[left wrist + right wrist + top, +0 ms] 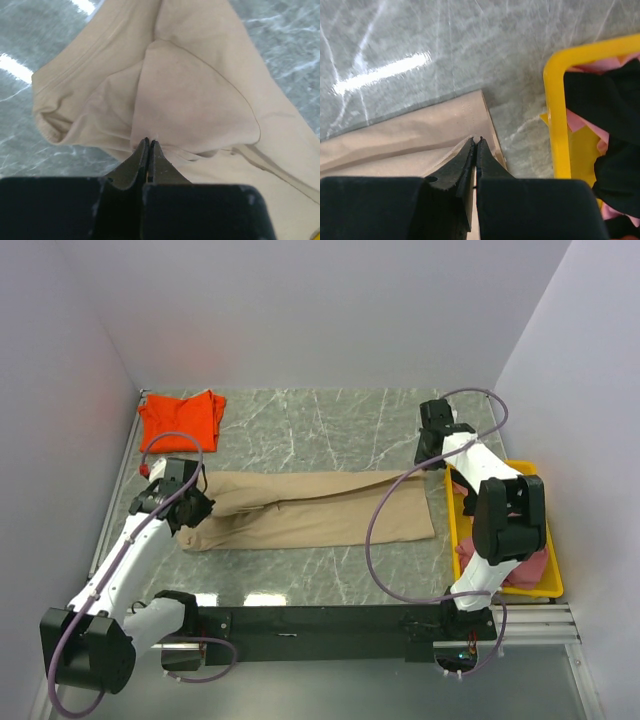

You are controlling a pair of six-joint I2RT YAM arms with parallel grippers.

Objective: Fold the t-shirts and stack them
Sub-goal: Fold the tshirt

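A large tan-beige t-shirt (320, 515) lies stretched across the marble table, partly folded lengthwise. My left gripper (198, 512) is at its left end, shut on a bunched fold of the tan cloth (200, 90). My right gripper (432, 464) is at the shirt's far right corner, shut on the hem edge (410, 140), which is lifted slightly. A folded orange-red t-shirt (180, 420) lies at the back left. Pink cloth (607, 65) and dark cloth (605, 90) lie in the yellow tray (555, 125). In the top view my right arm hides much of them.
The yellow tray (453, 525) stands along the right edge, close beside my right gripper. White walls close in the left, back and right sides. A black rail (320, 622) with the arm bases runs along the near edge. A cable loops over the tan shirt's right end.
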